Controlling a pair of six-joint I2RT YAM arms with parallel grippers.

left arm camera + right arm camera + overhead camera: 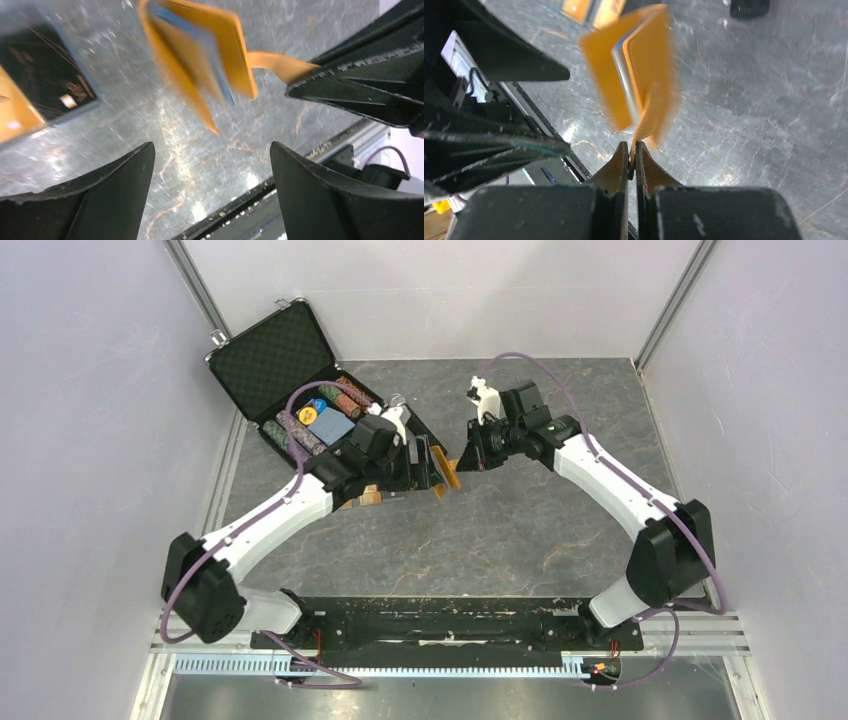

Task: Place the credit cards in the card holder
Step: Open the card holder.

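Over the grey table [560, 540] the left arm [280, 510] and right arm [610, 480] were bent inward; the card holder [644, 75] was pinched by its strap in the right gripper [632, 152], the left gripper [211, 150] spread beside it.

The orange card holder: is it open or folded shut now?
Partly open: the card holder spreads in a V, blue lining showing; the right gripper pinches its strap.

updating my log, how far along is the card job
Looks early. Done: the card holder is lifted off the table, part open. In hand: the right gripper is shut on its strap; the left gripper is open, empty. Left: a black card and a gold card lie on the table. Blur hides whether any card is inside.
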